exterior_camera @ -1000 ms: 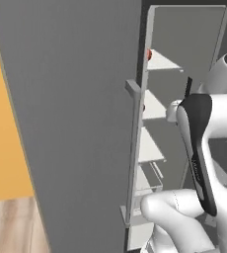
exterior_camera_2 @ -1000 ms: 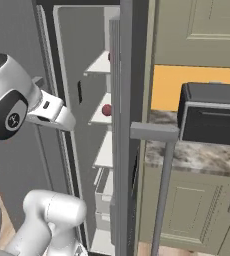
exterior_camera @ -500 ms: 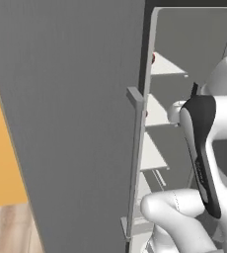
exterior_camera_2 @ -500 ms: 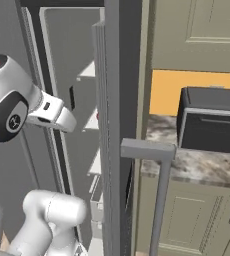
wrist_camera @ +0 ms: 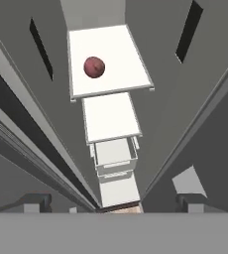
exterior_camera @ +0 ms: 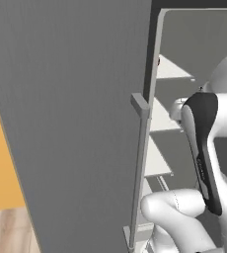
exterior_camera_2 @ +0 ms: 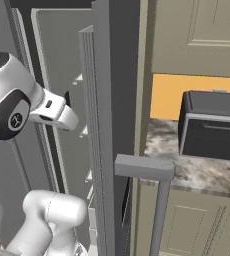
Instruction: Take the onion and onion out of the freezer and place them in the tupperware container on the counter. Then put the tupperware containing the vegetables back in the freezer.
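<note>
**Reaching into the freezer for an onion**

The freezer (exterior_camera: 86,123) door is open so the arm can get inside. The gripper (wrist_camera: 113,201) has its jaws wide apart and holds nothing. A red onion (wrist_camera: 94,67) sits on a far white shelf (wrist_camera: 116,49), well apart from the fingers.

Onion (wrist_camera: 94,67) on a freezer (exterior_camera: 86,123) shelf (wrist_camera: 108,59), toaster oven (exterior_camera_2: 212,125) on counter (exterior_camera_2: 187,170) right of freezer
</note>
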Available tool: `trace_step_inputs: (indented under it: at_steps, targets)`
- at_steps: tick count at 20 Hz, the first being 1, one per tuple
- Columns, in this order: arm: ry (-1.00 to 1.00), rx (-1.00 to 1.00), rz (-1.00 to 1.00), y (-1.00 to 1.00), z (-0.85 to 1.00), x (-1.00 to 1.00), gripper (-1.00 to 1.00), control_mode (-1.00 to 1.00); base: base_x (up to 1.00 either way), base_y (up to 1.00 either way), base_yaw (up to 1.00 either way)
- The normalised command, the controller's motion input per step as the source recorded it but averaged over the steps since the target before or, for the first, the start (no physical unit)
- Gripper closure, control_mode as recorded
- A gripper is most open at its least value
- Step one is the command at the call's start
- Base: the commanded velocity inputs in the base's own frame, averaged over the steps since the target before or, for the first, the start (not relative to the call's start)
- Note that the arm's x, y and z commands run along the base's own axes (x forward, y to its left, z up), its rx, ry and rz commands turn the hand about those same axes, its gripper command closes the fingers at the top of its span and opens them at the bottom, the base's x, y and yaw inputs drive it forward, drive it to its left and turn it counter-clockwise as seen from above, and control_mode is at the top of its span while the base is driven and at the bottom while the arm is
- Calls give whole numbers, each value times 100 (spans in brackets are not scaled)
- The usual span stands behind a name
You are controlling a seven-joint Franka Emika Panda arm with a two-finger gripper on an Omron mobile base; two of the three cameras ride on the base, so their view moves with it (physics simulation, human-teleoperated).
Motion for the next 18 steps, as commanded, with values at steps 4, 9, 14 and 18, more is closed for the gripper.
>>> trace_step_inputs:
  at_steps: [4,9,14,18]
  targets:
    - [-26,1,0,-34,34,-9,-100,-100,0,0,0]
    - [-12,2,0,-24,37,25,-100,-100,0,0,0]
    - [0,3,1,-11,31,63,-100,-100,0,0,0]
    - [-1,0,3,0,32,59,-100,-100,0,0,0]
